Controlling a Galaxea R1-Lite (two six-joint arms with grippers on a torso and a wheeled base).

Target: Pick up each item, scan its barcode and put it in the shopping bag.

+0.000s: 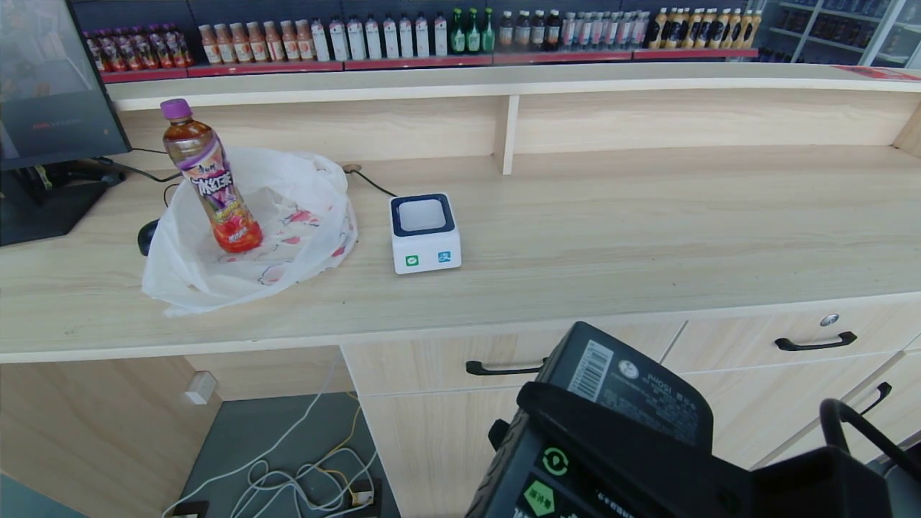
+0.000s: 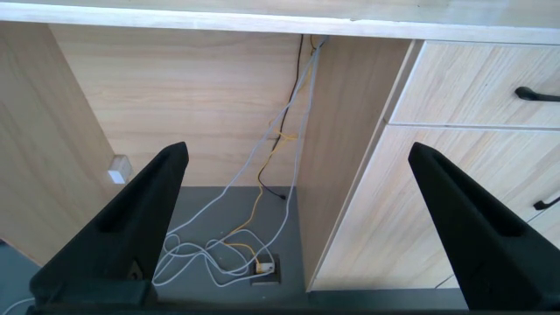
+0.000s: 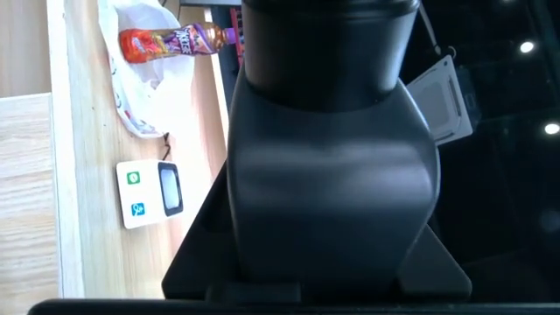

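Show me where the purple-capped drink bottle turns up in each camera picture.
Head view: the bottle stands upright on the white bag, left on the counter.
Right wrist view: it appears turned sideways, on the bag, beyond the white scanner box.
Left wrist view: faces drawer fronts below the counter, under the bottle's level.
Shared landmark: the white scanner box beside the bag.
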